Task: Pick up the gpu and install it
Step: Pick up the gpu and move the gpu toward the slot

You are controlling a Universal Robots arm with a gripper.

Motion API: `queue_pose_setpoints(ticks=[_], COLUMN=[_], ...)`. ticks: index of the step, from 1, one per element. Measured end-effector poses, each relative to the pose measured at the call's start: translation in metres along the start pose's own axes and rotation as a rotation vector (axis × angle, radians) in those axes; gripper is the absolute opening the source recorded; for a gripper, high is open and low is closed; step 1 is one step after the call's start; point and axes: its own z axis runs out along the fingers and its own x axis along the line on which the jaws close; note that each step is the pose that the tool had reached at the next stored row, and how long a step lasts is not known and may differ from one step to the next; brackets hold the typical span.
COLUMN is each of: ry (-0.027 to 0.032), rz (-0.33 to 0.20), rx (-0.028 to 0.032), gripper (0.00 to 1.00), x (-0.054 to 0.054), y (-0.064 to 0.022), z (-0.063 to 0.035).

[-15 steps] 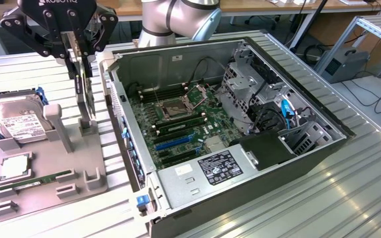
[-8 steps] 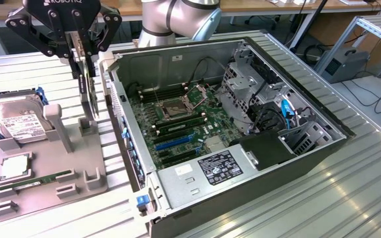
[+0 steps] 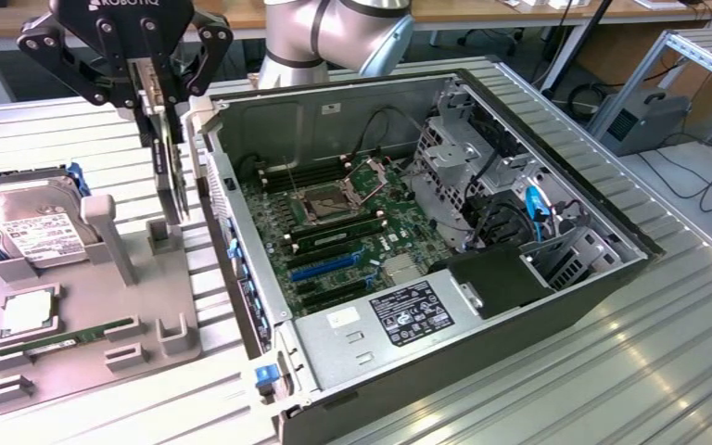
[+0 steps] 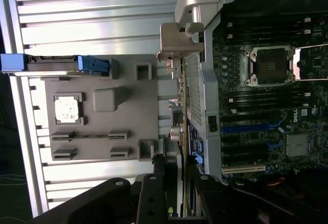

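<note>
My gripper (image 3: 158, 104) hangs above the gap between the grey parts tray (image 3: 96, 357) and the open computer case (image 3: 480, 306). It is shut on the gpu (image 3: 171, 181), a thin dark card that hangs edge-on, clear of the tray and just outside the case's near wall. In the wrist view the gpu (image 4: 178, 106) runs away from my gripper (image 4: 173, 170) along the case wall, with its silver bracket (image 4: 177, 42) at the far end. The motherboard's blue slots (image 3: 331, 266) lie open inside the case, and a blue slot (image 4: 251, 128) shows beside the card.
On the tray, a hard drive (image 3: 29, 227) stands at the exterior view's left, a CPU (image 3: 29, 315) lies flat and a green RAM stick (image 3: 66, 338) sits in its holder. Inside the case are the CPU socket (image 3: 331, 197) and a drive cage (image 3: 467, 171) with cables.
</note>
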Motion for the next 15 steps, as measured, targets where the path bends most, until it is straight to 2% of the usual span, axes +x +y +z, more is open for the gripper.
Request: queue_pose_setpoints(ticks=[15], ry=[0.0], rz=[0.0], rx=[0.0], gripper=[0.27], x=[-0.0068], y=[0.0003], z=[0.0003])
